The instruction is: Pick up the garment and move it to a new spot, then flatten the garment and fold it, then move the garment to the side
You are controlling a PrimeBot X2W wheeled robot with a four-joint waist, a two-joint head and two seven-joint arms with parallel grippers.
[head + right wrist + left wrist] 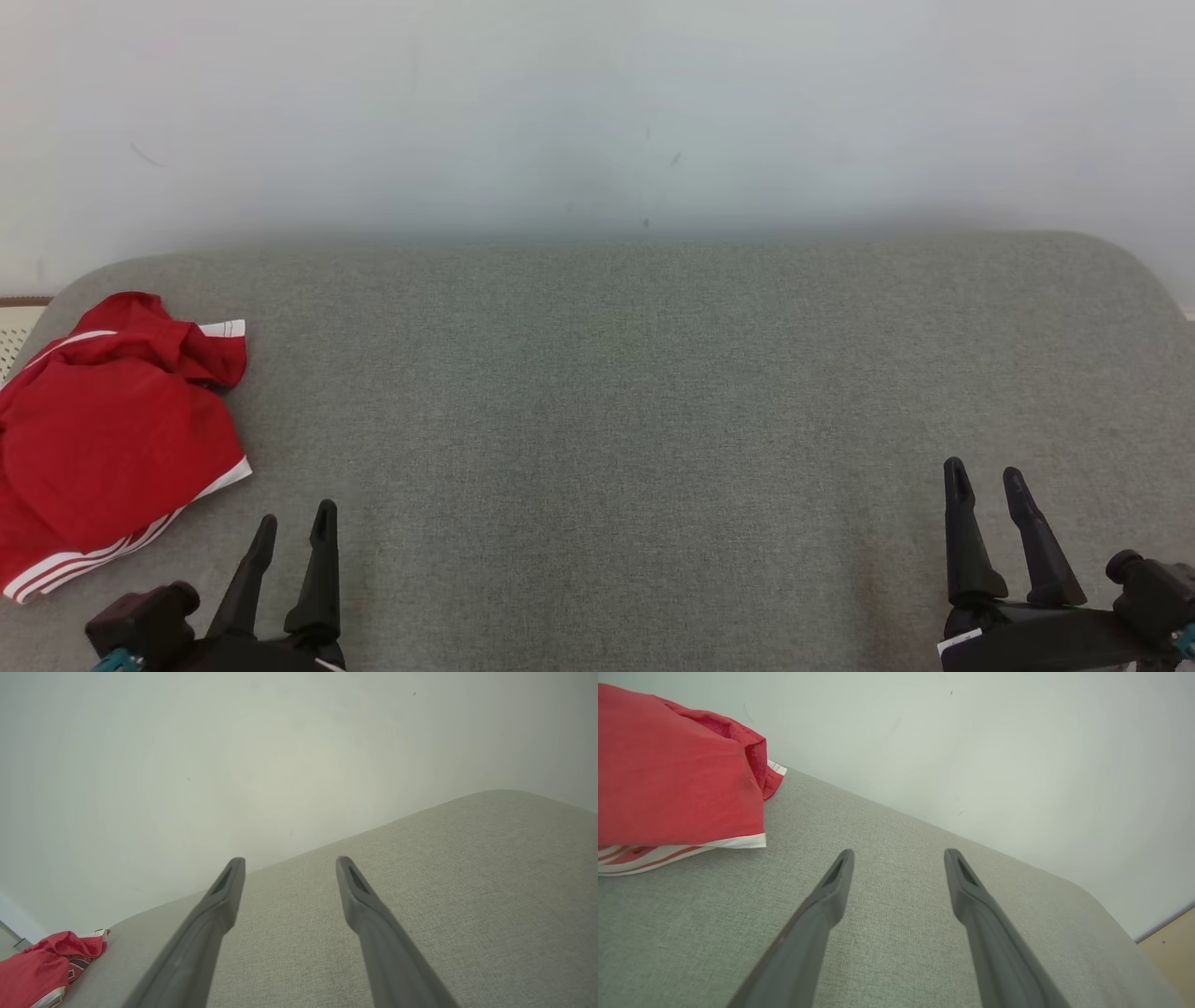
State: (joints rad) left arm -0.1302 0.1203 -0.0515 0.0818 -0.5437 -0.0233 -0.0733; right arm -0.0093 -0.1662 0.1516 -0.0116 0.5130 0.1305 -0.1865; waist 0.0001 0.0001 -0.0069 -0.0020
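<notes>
The garment (107,439) is red with white stripes and white hems, lying crumpled at the left end of a grey fabric surface (635,392). My left gripper (297,518) stands open at the lower left, just right of the garment's lower edge and apart from it. In the left wrist view the garment (672,774) bulks at the upper left, beyond the open left gripper (899,855). My right gripper (985,471) is open at the lower right, far from the cloth. In the right wrist view the right gripper (289,862) is open and the garment (44,968) shows small at the lower left.
A pale wall (597,112) rises directly behind the grey surface. The surface has rounded far corners (1134,266). A strip of wooden floor (1174,947) shows past its edge in the left wrist view. A pale patterned thing (17,327) sits off the left edge.
</notes>
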